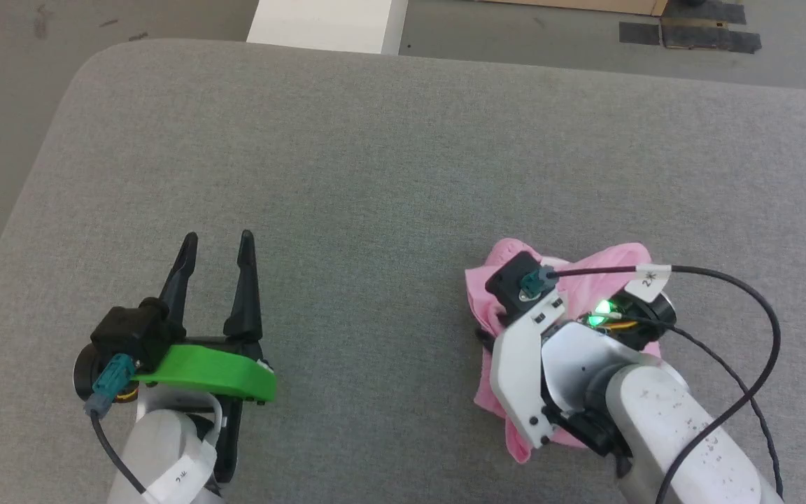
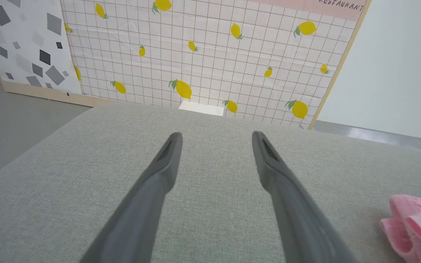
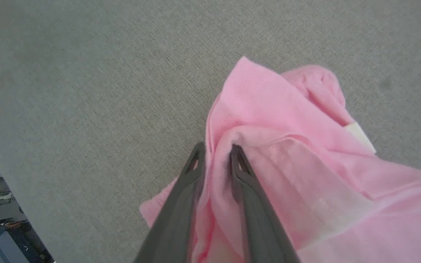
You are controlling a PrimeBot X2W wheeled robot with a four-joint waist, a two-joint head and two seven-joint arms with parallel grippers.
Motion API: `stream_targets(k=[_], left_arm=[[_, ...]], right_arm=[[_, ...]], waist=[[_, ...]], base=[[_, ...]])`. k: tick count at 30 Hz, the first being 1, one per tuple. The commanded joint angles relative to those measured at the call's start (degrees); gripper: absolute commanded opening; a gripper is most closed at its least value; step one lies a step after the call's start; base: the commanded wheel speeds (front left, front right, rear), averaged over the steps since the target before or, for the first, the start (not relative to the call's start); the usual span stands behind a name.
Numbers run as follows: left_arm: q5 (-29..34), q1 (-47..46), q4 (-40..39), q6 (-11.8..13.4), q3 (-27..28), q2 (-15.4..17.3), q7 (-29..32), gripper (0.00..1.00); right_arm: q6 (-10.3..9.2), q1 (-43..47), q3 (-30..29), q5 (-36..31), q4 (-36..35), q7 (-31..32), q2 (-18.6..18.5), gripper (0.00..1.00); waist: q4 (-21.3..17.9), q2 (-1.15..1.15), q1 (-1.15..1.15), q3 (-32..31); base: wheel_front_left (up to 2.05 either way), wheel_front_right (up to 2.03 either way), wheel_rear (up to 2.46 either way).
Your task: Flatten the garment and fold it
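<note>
The pink garment lies bunched up on the grey padded table, at the lower right of the head view, mostly under my right arm. In the right wrist view my right gripper is half open around a raised fold of the garment, whose small white label shows at its right. My left gripper stands open over bare table at the lower left, well apart from the cloth. The left wrist view shows its fingers spread and a corner of the garment at the far right.
The table's rounded left corner drops to a grey floor. A white block stands beyond the far edge. In the left wrist view a lemon-patterned panel rises behind the table. A black cable loops beside my right arm.
</note>
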Motion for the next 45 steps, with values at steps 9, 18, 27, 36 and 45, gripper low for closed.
stream_targets(k=[9, 18, 27, 36, 45], left_arm=[[0.1, -0.6, 0.2, -0.3, 1.1, -0.3, -0.3, 1.0], [0.7, -0.2, -0.5, -0.4, 1.6, -0.3, -0.3, 1.0], [1.2, 0.5, -1.1, -0.4, 2.0, -0.3, -0.3, 1.0], [1.0, 0.3, -1.1, -0.4, 1.9, -0.3, -0.3, 1.0], [0.5, 0.3, -0.8, -0.4, 1.4, -0.3, -0.3, 1.0]], right_arm=[[-0.08, -4.8, -0.9, 0.7, -4.2, -16.3, 1.1, 1.0], [-0.08, 2.7, -16.9, 2.0, -10.4, -33.7, 4.5, 1.0], [-0.08, 14.8, -29.8, 10.7, -5.1, -38.8, 5.0, 1.0], [-0.08, 15.1, -27.2, 18.1, 6.7, -33.4, 5.0, 1.0], [-0.08, 11.1, -24.1, 16.6, 14.2, -26.6, 5.0, 1.0]], waist=[[-1.8, 0.0, 0.0, -0.5], [-3.9, 0.0, 0.0, -2.0], [-5.6, 0.0, 0.0, -2.7], [-6.0, 0.0, 0.0, -2.1], [-5.2, 0.0, 0.0, -1.6]], base=[[0.0, 0.0, 0.0], [0.0, 0.0, 0.0], [0.0, 0.0, 0.0], [0.0, 0.0, 0.0], [0.0, 0.0, 0.0]])
